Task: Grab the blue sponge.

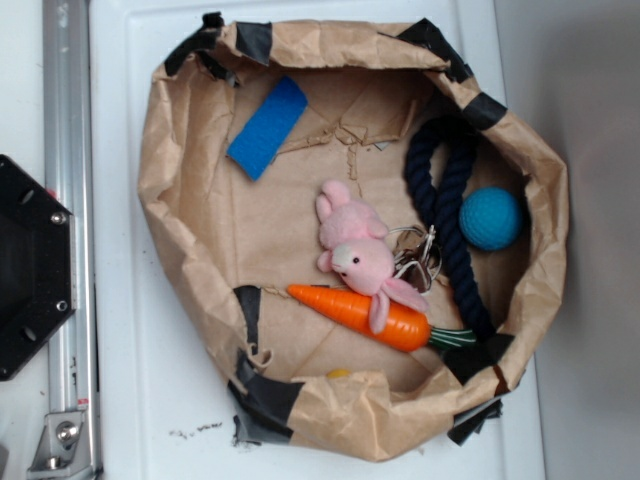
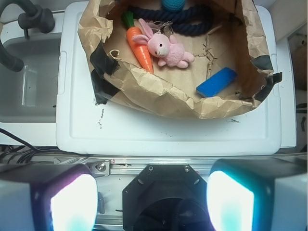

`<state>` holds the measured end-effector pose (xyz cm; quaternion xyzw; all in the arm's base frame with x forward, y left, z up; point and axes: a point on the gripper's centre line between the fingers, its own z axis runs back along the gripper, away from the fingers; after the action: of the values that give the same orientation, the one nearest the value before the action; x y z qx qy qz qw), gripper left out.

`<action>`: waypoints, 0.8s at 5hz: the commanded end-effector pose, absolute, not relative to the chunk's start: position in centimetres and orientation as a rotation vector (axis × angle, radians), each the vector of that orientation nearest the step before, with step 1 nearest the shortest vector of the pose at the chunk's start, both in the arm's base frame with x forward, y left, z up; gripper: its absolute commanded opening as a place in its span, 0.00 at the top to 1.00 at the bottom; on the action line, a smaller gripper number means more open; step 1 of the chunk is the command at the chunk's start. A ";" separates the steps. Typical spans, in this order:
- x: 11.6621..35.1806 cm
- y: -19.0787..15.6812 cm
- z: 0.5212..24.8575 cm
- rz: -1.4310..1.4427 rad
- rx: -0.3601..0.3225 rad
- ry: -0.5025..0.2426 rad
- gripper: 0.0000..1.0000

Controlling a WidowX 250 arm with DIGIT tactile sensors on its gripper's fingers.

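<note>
the blue sponge (image 1: 267, 127) lies flat at the upper left inside the brown paper bag (image 1: 180, 240), apart from the pink bunny (image 1: 355, 255), the orange carrot (image 1: 365, 316), the navy rope (image 1: 445, 215) and the teal ball (image 1: 491, 218). in the wrist view the gripper (image 2: 153, 202) is released, fingers spread wide, well apart from the sponge.

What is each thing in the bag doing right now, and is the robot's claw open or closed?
Blue sponge: lying flat, untouched.
Pink bunny: lying down, leaning on the carrot.
Carrot: lying on its side.
Rope: looped, lying flat.
Blue ball: resting beside the rope.
Paper bag: open, rim rolled down.
Gripper: open, empty, outside the bag.
</note>
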<state>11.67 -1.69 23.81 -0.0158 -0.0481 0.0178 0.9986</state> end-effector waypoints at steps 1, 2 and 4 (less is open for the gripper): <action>11.7 -1.7 23.8 0.036 -0.032 -0.096 0.00; 16.7 -1.1 20.5 0.283 0.018 -0.081 0.00; 24.4 1.9 13.9 0.679 0.101 -0.076 0.00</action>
<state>23.91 0.81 12.34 0.0582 -0.0070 0.3166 0.9468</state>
